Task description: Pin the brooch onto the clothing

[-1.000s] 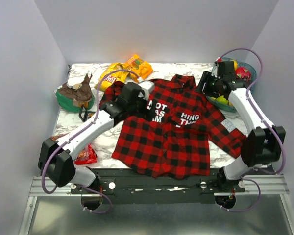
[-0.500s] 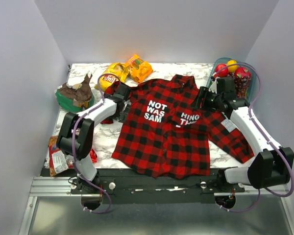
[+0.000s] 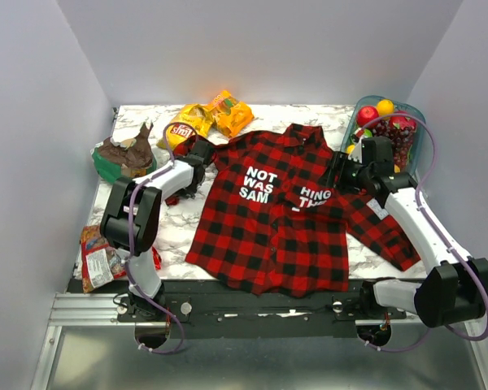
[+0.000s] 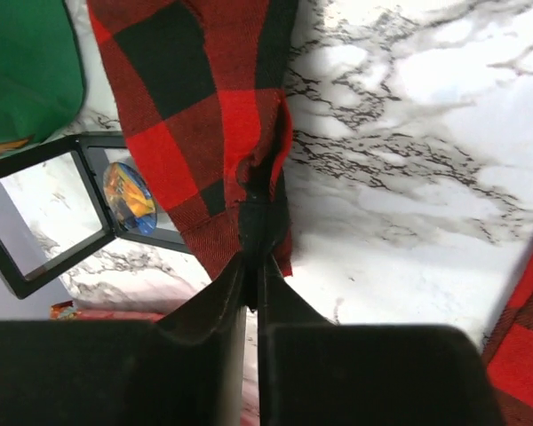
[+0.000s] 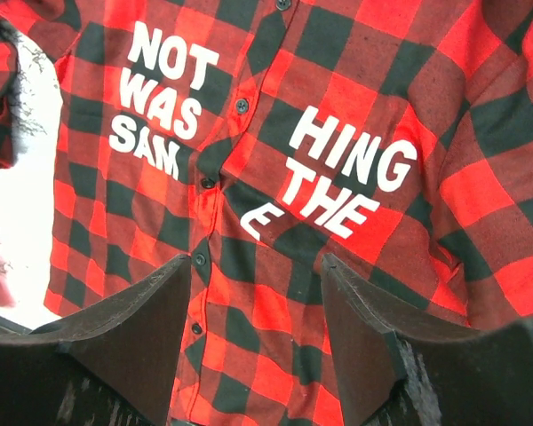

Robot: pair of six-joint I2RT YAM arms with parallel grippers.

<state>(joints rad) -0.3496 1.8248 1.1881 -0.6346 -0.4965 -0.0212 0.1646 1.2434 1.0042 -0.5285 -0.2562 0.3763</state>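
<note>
Left hand (image 3: 192, 175): clenched on a fold of the plaid shirt (image 3: 268, 231) at its outer sleeve edge. In the wrist view the fingers were pressed together with cloth pinched between them.
Right hand (image 5: 255, 262): released, fingers spread, hovering over the chest by the white lettering (image 5: 164, 89) and holding nothing.
Shirt: flat on the marble table (image 3: 177, 221), front up, collar away from the arm bases, hem toward them, so its long axis ran near to far.
Brooch: not picked out for certain. A small round disc (image 4: 129, 197) sat in a black frame (image 4: 67, 264) just beside the pinched sleeve, on the side away from the shirt's body. It showed orange and blue, so whether it was the pin could not be told.
Deciding relation: if that disc was the brooch, the left hand was much the nearer. The right hand was nearer the chest, where a pin would probably go.
</note>
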